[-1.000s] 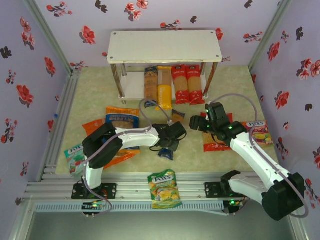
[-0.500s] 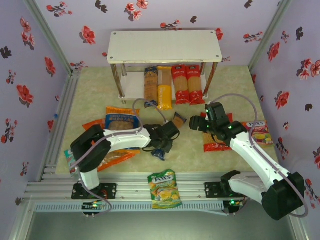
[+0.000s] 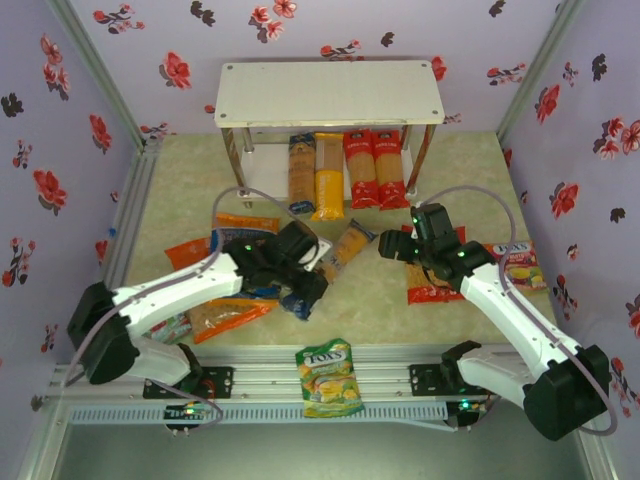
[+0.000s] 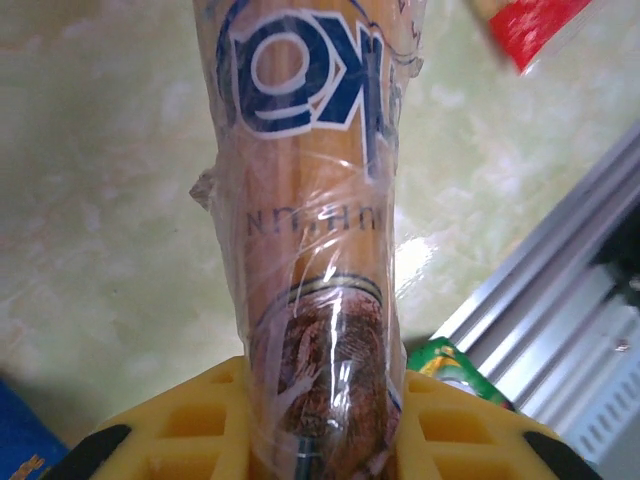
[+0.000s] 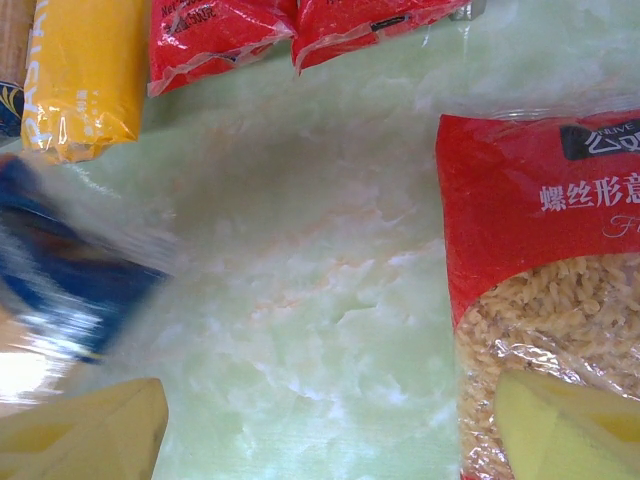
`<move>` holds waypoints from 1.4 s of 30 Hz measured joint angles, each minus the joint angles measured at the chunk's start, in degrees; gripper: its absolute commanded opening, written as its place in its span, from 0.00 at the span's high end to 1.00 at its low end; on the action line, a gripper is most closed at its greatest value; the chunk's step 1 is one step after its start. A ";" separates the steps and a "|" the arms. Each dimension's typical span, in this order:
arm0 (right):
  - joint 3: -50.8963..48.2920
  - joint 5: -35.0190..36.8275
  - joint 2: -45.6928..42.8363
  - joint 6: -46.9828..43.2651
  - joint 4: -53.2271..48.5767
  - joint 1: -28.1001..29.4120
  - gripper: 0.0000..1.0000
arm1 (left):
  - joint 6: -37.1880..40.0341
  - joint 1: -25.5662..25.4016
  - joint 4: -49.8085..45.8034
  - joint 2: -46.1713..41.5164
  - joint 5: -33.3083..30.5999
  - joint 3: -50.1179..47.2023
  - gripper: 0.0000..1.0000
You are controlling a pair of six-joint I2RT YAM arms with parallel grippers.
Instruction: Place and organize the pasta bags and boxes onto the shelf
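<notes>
Shelf (image 3: 330, 92) sits at the table's (image 3: 400, 320) far edge, top board bare. On the lower board are four pasta boxes side by side: brown box (image 3: 301, 170), yellow box (image 3: 328, 182), two red boxes (image 3: 374, 168). Their front ends seem to poke past the board's front edge.

Orange bag (image 3: 230, 315) and blue-and-orange bag (image 3: 245, 238) overlap at the table's left side, under the left arm. Red bag (image 3: 430, 285) is on the right side.

Fifth box (image 4: 320, 250) is above mid-table, in front of the shelf. Left gripper (image 4: 325, 425) is clamped across its narrow width. It's lifted.

Right gripper (image 5: 330, 430) is spread wide and empty, one finger over the red bag's window.

Handling guess:
- Box: light, stiff lengthwise, strands brittle, film slick. Grip mid-length with a modest squeeze, or it pivots.
- Bags: floppy, contents shift. Take one by an edge seam.
</notes>
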 measured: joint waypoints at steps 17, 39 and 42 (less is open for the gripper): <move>2.58 -0.07 0.83 -0.09 0.02 0.00 0.14 | -1.75 27.52 3.39 5.09 -5.64 7.54 1.00; 3.34 -0.28 4.70 -0.66 0.31 0.00 0.14 | 0.76 31.21 4.81 33.51 -11.63 30.77 1.00; 3.37 -0.28 5.49 -0.68 0.48 0.00 0.14 | 1.22 31.21 4.31 35.43 -12.41 33.00 1.00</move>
